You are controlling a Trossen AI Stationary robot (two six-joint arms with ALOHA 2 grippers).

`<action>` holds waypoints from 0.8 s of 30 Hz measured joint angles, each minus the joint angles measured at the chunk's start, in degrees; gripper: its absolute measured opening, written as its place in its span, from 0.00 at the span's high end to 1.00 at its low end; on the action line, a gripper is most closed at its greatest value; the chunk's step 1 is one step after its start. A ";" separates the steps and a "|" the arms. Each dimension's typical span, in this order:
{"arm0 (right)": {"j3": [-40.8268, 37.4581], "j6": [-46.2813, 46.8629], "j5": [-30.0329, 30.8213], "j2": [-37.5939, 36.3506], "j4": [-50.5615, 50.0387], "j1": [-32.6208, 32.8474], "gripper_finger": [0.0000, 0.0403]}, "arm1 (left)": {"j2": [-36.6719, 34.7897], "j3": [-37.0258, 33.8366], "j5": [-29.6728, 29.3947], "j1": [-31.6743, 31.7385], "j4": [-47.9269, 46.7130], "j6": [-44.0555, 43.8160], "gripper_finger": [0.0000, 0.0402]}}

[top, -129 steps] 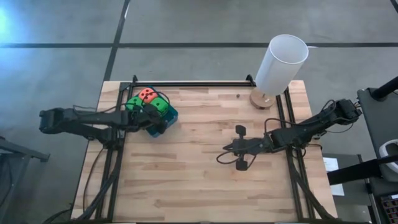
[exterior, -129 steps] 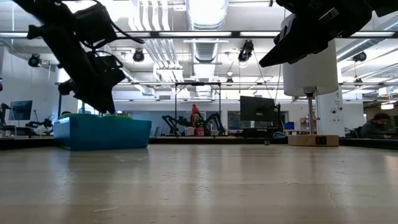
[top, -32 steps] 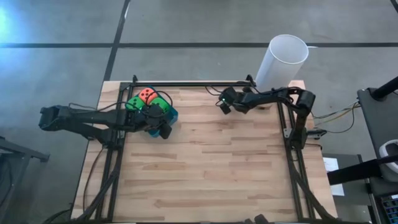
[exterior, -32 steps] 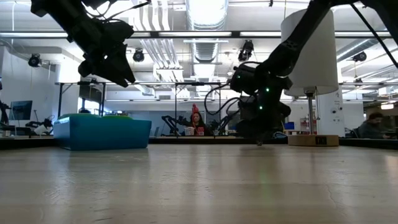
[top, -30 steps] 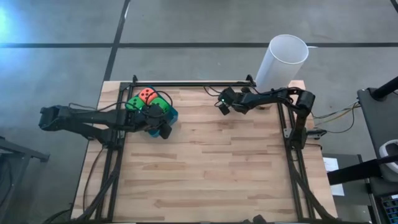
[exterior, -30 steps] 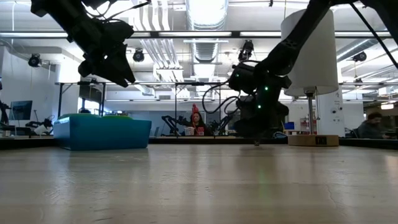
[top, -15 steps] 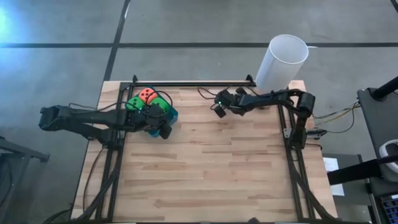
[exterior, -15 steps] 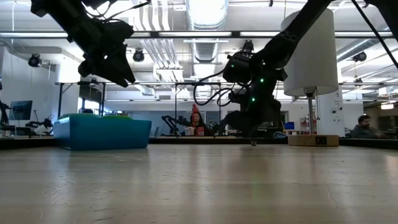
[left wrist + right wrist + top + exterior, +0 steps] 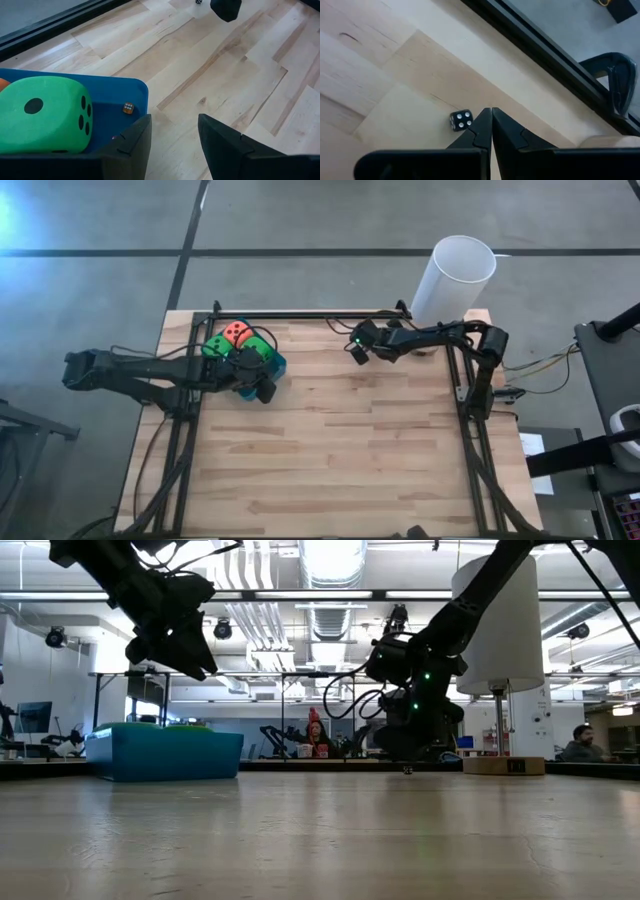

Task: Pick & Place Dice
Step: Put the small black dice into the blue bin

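Observation:
A blue tray (image 9: 277, 364) at the table's far left holds an orange-red die (image 9: 237, 332) and two green dice (image 9: 215, 345) (image 9: 258, 350). The left wrist view shows one green die (image 9: 42, 115) and a tiny brown die (image 9: 128, 108) lying on the tray's floor. My left gripper (image 9: 172, 127) hangs open above the tray's near right corner, nothing between its fingers. My right gripper (image 9: 491, 114) is shut at the far middle of the table, its tips low over the wood beside a small black die (image 9: 461, 120) that lies flat there. My right gripper comes slanting down from the table's right, with its shut fingertips (image 9: 480, 120) right beside the small black die. I cannot tell whether a finger touches the die. Nothing is between the fingers.
A tall white cylinder lamp (image 9: 455, 280) on a wooden base stands at the far right corner. Black frame rails (image 9: 310, 315) run along the far edge and down both sides. Bare wood (image 9: 330, 440) fills the middle and near part of the table.
My right gripper has moved to the far middle of the table and come down low, staying shut. My left arm has moved a little and risen.

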 joint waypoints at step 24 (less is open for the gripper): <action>-0.61 -1.05 -3.76 2.10 2.23 -1.25 0.98 | 0.00 0.00 0.01 -0.04 -0.02 0.00 0.58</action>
